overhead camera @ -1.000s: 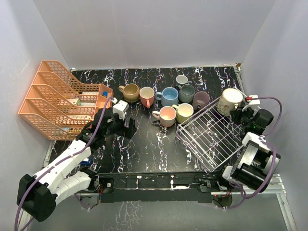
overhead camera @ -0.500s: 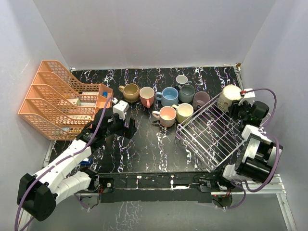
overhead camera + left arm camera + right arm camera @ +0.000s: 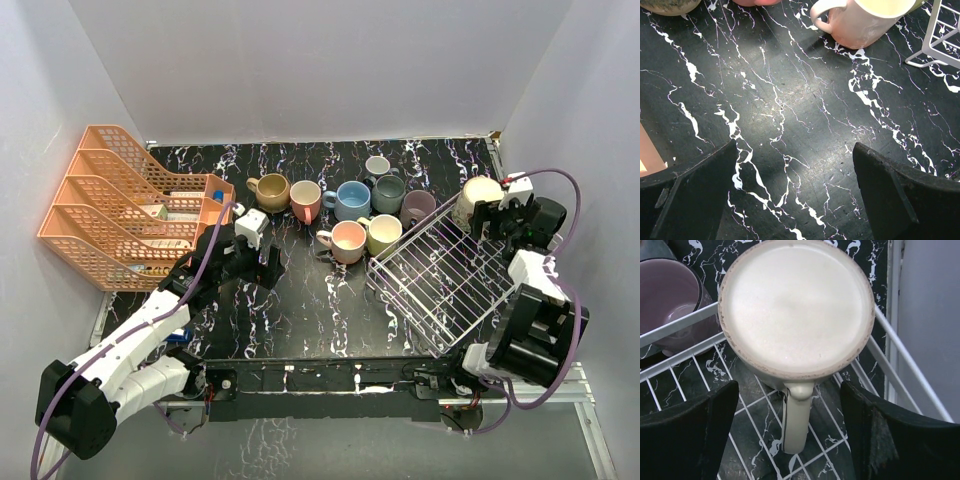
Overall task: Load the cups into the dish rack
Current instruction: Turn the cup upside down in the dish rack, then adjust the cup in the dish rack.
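Note:
The white wire dish rack [image 3: 440, 280] lies at the right of the table. A cream cup [image 3: 476, 202] sits bottom-up in its far corner, and its handle [image 3: 796, 422] points back between the fingers of my right gripper [image 3: 498, 216], which is open and touches nothing. A cluster of cups stands on the table left of the rack: tan [image 3: 268, 190], pink [image 3: 306, 199], blue [image 3: 351, 199], small grey [image 3: 377, 166], grey-teal [image 3: 388, 193], mauve [image 3: 417, 208], peach [image 3: 346, 241] and pale yellow [image 3: 382, 234]. My left gripper [image 3: 255, 262] hangs open over bare table, short of the peach cup [image 3: 865, 20].
An orange tiered tray organizer [image 3: 120, 205] stands at the far left, close behind my left arm. The side walls close in on both sides; the right wall is just beyond the rack's rim [image 3: 900, 355]. A corner of the rack [image 3: 940, 42] shows in the left wrist view.
My right gripper has opened and let go of the cream cup, which now rests in the rack's far corner. The right arm shifted slightly. The left arm has not moved.

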You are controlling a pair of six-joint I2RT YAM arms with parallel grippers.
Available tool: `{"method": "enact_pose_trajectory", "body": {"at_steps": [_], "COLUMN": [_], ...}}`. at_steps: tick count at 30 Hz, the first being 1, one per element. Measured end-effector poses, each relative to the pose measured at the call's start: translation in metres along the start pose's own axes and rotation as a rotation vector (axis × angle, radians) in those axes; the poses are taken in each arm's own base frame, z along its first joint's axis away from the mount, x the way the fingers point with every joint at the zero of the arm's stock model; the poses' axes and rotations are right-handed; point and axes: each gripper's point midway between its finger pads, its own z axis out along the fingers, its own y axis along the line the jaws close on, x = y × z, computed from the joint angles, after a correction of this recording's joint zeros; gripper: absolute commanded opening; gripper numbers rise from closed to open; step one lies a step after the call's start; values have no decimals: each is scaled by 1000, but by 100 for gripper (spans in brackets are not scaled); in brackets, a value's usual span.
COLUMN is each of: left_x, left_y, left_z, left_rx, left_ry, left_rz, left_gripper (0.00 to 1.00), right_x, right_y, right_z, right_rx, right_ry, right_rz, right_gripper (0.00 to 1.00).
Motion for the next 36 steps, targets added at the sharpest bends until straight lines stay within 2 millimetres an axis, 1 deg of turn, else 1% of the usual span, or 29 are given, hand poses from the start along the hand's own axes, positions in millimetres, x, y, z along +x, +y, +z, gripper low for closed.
{"method": "enact_pose_trajectory", "body": {"at_steps": [5, 9, 12, 13, 15, 17, 18, 20, 21, 23, 24, 27, 30, 32, 36], "left_x": [0, 0, 0, 0, 0, 1, 1, 2, 2, 2, 2, 2, 3, 3, 3], "left_y": [0, 0, -1, -1, -1, -1, -1, -1, -1, -1, -1, -1, -1, -1, -1], "left_z": [0, 0, 0, 0, 0, 0, 0, 0, 0, 0, 0, 0, 0, 0, 0], "left_rx": [1, 2, 5, 6, 8, 8, 8, 9, 10, 10, 10, 10, 10, 10, 10], "left_ry": [0, 0, 1, 1, 2, 3, 4, 7, 8, 9, 9, 10, 11, 11, 11], "left_rz": [1, 2, 3, 3, 3, 4, 6, 8, 9, 9, 10, 12, 12, 12, 12], "left_gripper": [96, 94, 91, 90, 87, 85, 84, 83, 83, 82, 82, 82, 82, 82, 82], "right_x": [-21, -35, -44, -46, -47, -45, -42, -33, -28, -20, -14, 7, 25, 29, 25], "right_y": [1, 12, 19, 22, 28, 39, 44, 53, 56, 57, 56, 50, 39, 31, 15], "right_z": [-18, -37, -48, -50, -55, -61, -63, -67, -68, -67, -65, -55, -45, -39, -32], "right_rx": [-3, -36, -74, -91, -129, -194, -220, -272, -291, -309, -313, -311, -278, -242, -167], "right_ry": [4, 1, 18, 23, 35, 49, 56, 76, 91, 115, 135, 211, 269, 279, 273], "right_rz": [-67, -117, -142, -151, -170, -209, -226, -253, -262, -276, -271, -234, -210, -211, -221], "right_gripper": [99, 100, 99, 96, 87, 78, 72, 47, 40, 33, 27, 20, 18, 17, 16]}}
